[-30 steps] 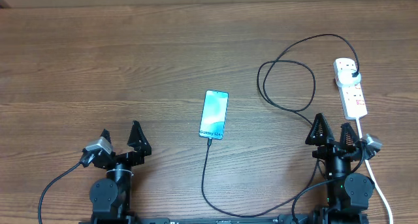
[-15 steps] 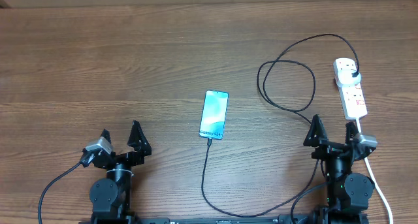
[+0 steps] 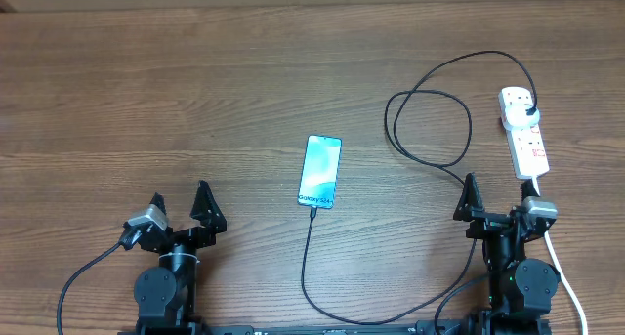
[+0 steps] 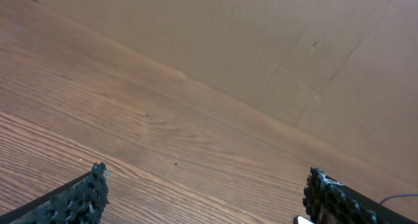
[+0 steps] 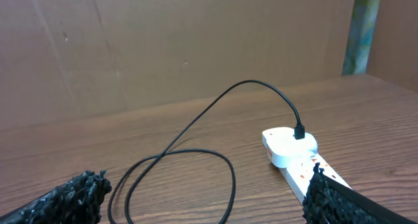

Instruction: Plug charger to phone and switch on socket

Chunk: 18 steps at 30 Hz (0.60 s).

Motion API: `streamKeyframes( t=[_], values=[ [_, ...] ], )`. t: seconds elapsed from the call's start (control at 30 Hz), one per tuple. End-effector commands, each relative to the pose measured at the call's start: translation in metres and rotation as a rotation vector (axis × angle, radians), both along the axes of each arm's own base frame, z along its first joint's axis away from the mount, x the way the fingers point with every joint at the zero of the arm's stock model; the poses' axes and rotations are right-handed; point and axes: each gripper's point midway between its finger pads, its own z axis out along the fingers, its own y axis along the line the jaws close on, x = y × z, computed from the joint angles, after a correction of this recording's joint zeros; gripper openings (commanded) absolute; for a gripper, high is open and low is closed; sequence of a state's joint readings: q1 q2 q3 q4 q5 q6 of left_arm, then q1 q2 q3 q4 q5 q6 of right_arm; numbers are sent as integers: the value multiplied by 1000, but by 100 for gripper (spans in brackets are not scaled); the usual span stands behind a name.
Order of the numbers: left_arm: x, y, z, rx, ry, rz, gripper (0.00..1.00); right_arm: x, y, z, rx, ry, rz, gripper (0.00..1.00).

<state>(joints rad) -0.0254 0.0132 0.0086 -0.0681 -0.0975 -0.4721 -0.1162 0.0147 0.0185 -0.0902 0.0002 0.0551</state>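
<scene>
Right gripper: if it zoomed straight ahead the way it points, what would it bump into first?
Probably the wall behind the table, ahead of the open right gripper. The socket sits just right of that line, though depth is hard to judge.

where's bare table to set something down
Widest bare table lies left of the phone, beyond the left gripper. A narrower strip runs between phone and charger loop. Crowded on the right: charger loops and socket.
</scene>
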Motion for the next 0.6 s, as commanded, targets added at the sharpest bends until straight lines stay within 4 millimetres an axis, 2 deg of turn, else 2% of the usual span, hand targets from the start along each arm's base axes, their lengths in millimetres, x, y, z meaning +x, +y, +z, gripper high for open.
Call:
streamKeyframes(
  t=[0.0,0.27,0.43,0.57],
  values=[
    [0,2,0,4,-2,11,100,0,1,-1,-12,-7,6,100],
    [0,3,0,20,-1,12,100,0,1,-1,-12,-7,6,100],
    [0,2,-1,268,20,-13,100,0,1,-1,-12,-7,6,100],
    [0,1,-1,370,27,-24,100,0,1,-1,-12,-7,6,100]
  ],
)
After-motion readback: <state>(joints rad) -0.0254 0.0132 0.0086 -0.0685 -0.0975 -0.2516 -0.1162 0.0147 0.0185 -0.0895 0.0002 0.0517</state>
